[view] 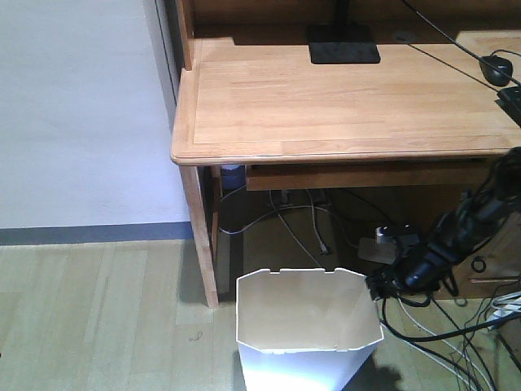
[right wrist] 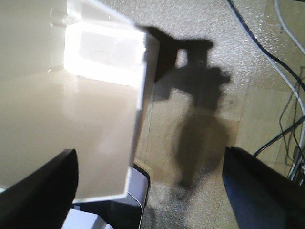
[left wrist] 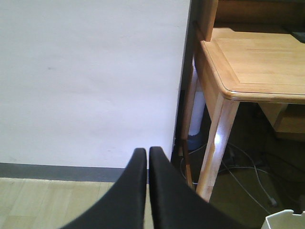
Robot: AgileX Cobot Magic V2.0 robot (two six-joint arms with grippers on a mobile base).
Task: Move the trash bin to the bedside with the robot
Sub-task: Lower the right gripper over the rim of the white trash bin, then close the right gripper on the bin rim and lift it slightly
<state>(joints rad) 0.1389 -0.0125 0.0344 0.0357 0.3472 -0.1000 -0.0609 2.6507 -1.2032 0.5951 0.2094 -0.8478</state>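
The right gripper [right wrist: 148, 157] had its jaws spread wide and gripped nothing: one finger [right wrist: 43, 191] hung over the cream inside of the white trash bin [right wrist: 81, 124], the other over the wooden floor [right wrist: 200, 62], with the bin's side wall between them; whether either pad touched the wall could not be told. The left gripper [left wrist: 147, 152] had its jaws pressed together, empty, pointing at the white wall [left wrist: 86, 81]. In the front view the bin stood upright on the floor just in front of the desk, its rim near the desk leg [view: 201, 236] and below the edge of the tabletop [view: 326, 106]. The black right arm [view: 444, 244] reached to the bin's right rim. Loose cables [view: 440, 342] lay on the floor just beside the bin's right side, and a white power strip [view: 389, 242] sat under the desk behind it. A black stand base [view: 343, 50] and a mouse [view: 494, 68] rested on the tabletop.
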